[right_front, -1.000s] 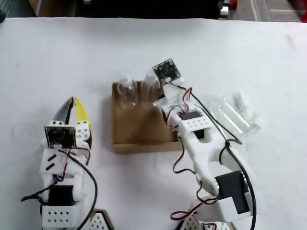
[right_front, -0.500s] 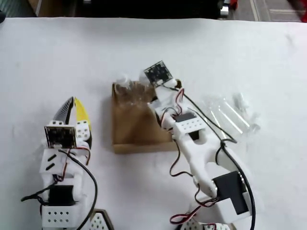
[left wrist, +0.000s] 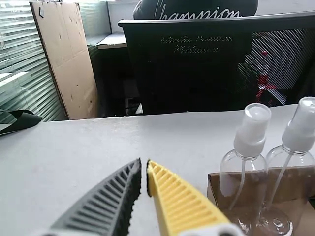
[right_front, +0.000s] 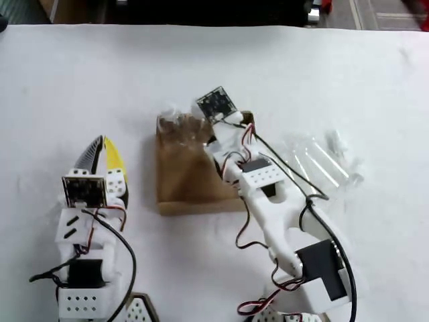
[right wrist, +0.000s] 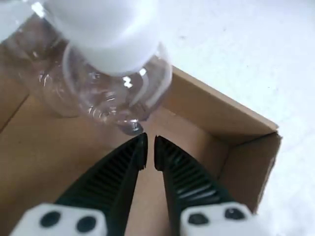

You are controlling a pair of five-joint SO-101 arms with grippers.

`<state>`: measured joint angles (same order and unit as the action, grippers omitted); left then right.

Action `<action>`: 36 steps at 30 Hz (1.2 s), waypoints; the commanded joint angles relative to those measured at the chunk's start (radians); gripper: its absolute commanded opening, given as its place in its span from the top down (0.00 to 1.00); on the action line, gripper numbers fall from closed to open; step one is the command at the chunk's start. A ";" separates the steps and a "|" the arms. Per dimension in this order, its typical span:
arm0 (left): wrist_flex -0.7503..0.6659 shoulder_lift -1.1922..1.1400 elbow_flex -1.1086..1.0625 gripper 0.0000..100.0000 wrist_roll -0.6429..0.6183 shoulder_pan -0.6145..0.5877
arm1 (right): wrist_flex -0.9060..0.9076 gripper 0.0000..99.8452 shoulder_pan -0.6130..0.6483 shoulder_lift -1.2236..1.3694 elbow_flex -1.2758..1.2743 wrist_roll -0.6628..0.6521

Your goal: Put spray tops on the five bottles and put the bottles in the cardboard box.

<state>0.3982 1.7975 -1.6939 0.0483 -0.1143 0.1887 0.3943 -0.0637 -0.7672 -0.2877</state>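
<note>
Masking the right claw [right wrist: 150, 147] in the high view, that arm's camera board [right_front: 216, 104] hangs over the far end of the cardboard box [right_front: 191, 184]. The bottles [right_front: 177, 127] there are an indistinct clear mass. The arm has swung left since a second ago. Its wrist view shows the claw slightly open, empty, inside the box beside a bottle. Left wrist view: two bottles upright with spray tops [left wrist: 252, 125]; left claw [left wrist: 142, 179] pressed together.

Bright even light, faint shadows, glints on the bottles [right wrist: 113, 93]
</note>
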 commanded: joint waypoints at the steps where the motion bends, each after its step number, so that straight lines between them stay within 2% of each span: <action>1: 0.006 0.004 0.000 0.98 0.011 0.013 | 0.010 0.98 -0.047 -0.012 0.020 -0.003; 8: 0.006 0.004 0.000 0.98 0.011 0.013 | 0.048 0.98 -0.116 -0.053 0.021 -0.002; 14: 0.006 0.004 0.000 0.98 0.011 0.013 | 0.217 0.98 -0.124 -0.294 0.021 -0.002; 18: 0.006 0.004 0.000 0.98 0.011 0.012 | 0.374 0.98 -0.237 -0.552 0.023 -0.002; 22: 0.006 0.004 0.000 0.98 0.011 0.008 | 0.492 0.98 -0.461 -0.638 0.091 0.003; 25: 0.006 0.004 0.000 0.98 0.011 0.007 | 0.619 0.98 -0.599 -0.564 0.196 -0.009; 27: 0.006 0.004 0.000 0.98 0.011 0.007 | 0.714 0.98 -0.641 -0.478 0.285 -0.086; 31: 0.017 0.004 0.000 0.98 0.012 0.007 | 0.934 0.98 -0.613 -0.220 0.489 -0.307; 33: 0.018 0.004 0.000 0.98 0.012 0.007 | 1.047 0.98 -0.581 -0.061 0.615 -0.376; 36: 0.018 0.004 0.000 0.98 0.012 0.007 | 1.207 0.95 -0.538 0.177 0.856 -0.345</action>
<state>0.4135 1.7975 -1.6939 0.0483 -0.1143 1.2505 -0.1857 -0.0806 -0.1580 -0.6360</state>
